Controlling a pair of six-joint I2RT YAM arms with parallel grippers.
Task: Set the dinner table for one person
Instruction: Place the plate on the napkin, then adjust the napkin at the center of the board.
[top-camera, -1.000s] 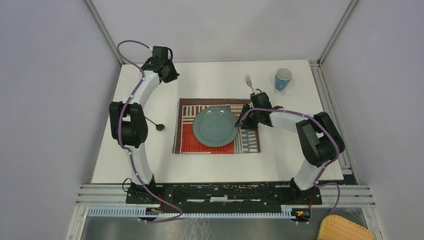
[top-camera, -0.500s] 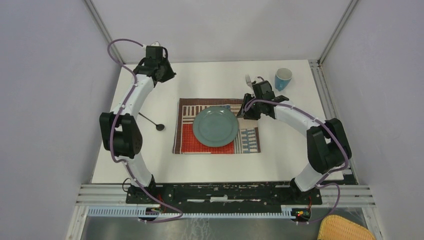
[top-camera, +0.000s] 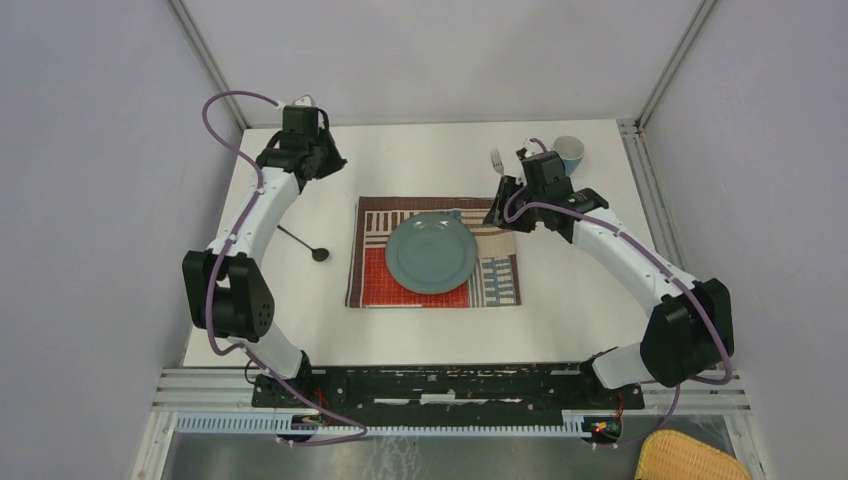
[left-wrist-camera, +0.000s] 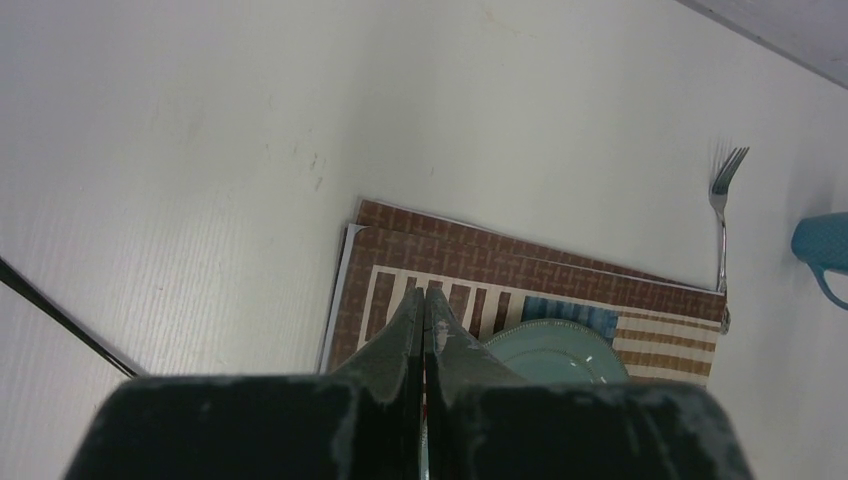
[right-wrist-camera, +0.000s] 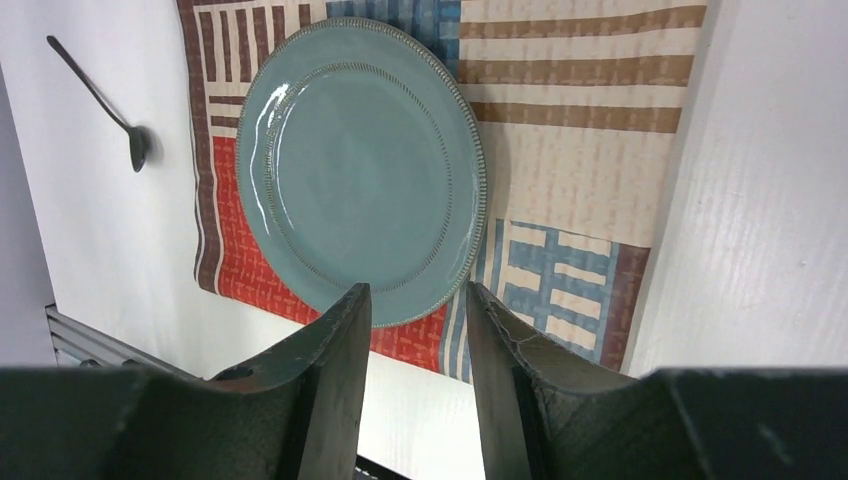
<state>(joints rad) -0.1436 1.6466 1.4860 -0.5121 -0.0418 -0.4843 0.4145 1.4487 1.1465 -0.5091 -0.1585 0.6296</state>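
Observation:
The dinner table (top-camera: 300, 310) is a white tabletop. At its middle lies a striped patchwork placemat (top-camera: 495, 280) with a teal plate (top-camera: 431, 252) on it. A fork (top-camera: 497, 163) lies behind the mat's far right corner, next to a blue cup (top-camera: 570, 155). Left of the mat rests a dark spoon (top-camera: 305, 245). My left gripper (top-camera: 322, 162) hovers shut and empty at the far left; its wrist view shows the mat (left-wrist-camera: 480, 265), plate (left-wrist-camera: 555, 350) and fork (left-wrist-camera: 722, 220). My right gripper (top-camera: 500, 212) stands open and empty above the mat's far right, plate (right-wrist-camera: 360, 160) below it.
Metal rails (top-camera: 640, 170) edge the table, and grey walls close it on three sides. A yellow woven basket (top-camera: 690, 460) sits off the table at the near right. The right arm's elbow (top-camera: 690, 330) overhangs the table's right edge.
The right gripper has drawn back from the plate's right rim toward the fork, its arm stretching out. The left arm has risen a little.

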